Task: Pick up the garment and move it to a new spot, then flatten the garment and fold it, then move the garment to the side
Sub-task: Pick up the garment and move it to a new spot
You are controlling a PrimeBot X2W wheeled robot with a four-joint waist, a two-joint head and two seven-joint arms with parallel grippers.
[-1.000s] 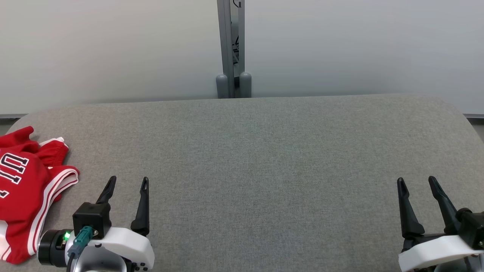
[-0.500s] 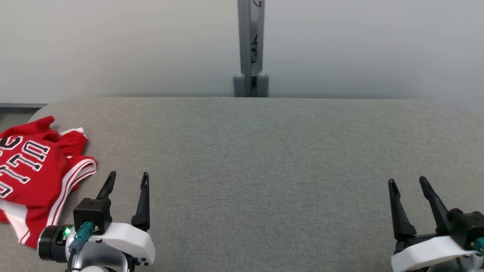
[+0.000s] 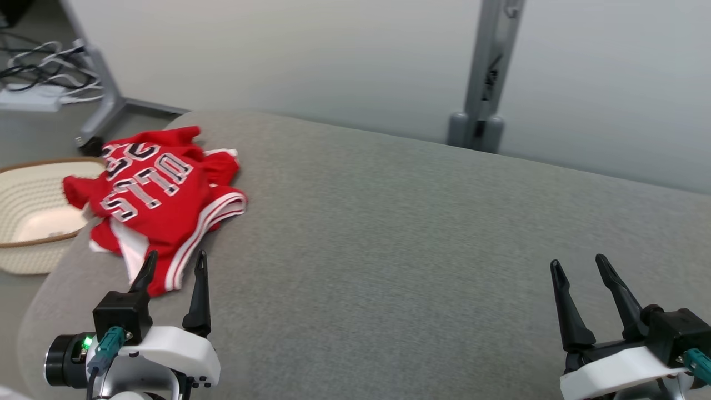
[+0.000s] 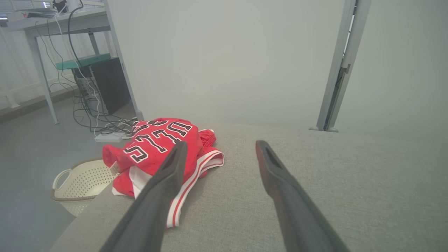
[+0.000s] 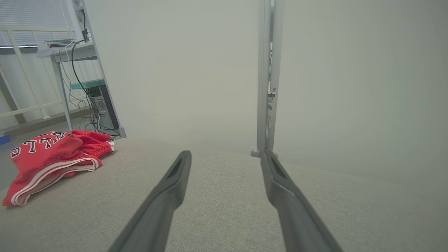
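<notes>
1. Red jersey-type garment (image 3: 161, 200) with white trim & black/white lettering lies crumpled on the grey padded tabletop (image 3: 400, 239), at its far-L corner as the robot faces it.
2. 1 red corner of it pokes past the L edge of the top, over a cream basket (image 3: 22, 189) that sits on the floor just beside the table.
3. L gripper (image 3: 176, 256): its 2 dark fingers are spread wide w/ nothing between them. It points at the garment's near hem. The tips are v. near the striped edge; can't tell if they touch the cloth.
4. From the L wrist cam, 1 finger crosses in front of the red fabric and the other is over bare grey top.
5. R gripper (image 3: 577, 261): its 2 fingers are also spread wide and empty. It's over bare grey top at the near-R, well apart from the garment.
6. A grey metal post (image 3: 489, 72) stands behind the table's far edge, against a pale wall (image 3: 311, 55).
7. Bkgd far L: cables (image 3: 39, 61) on the floor and a desk (image 4: 52, 24) w/ more wiring under it.
</notes>
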